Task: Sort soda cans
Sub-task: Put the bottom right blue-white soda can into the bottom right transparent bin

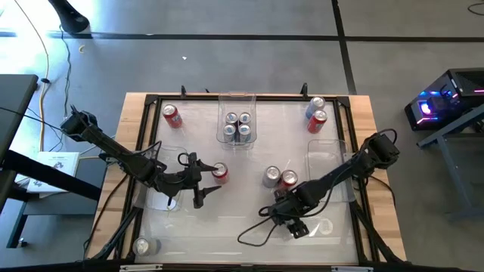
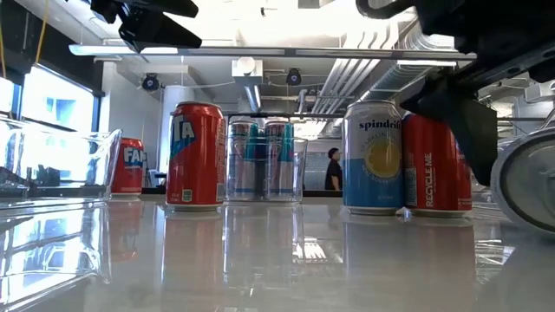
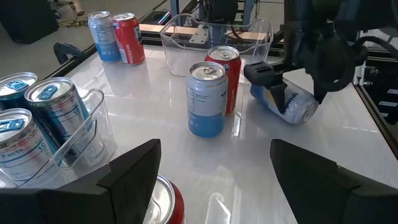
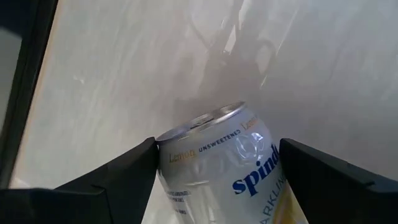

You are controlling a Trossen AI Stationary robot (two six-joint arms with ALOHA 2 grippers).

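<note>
Right gripper (image 1: 296, 227) straddles a tipped-over can.
The silver can (image 4: 239, 162) lies on its side on the table (image 1: 227, 219) between spread fingers, not clenched. Left gripper (image 1: 206, 181), released, hovers just beside an upright red can (image 1: 220, 173).

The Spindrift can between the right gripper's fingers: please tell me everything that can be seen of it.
The Spindrift can is a pale silver-white metal can with blue lettering, the words "Lemon" and "Unsweetened" near its rim, and a yellow patch lower down. It lies on its side on the glossy white table, silver top outward. The right gripper has a dark finger on each side of it; whether the fingers press it cannot be told. The left wrist view shows it lying apart from the upright cans.
</note>
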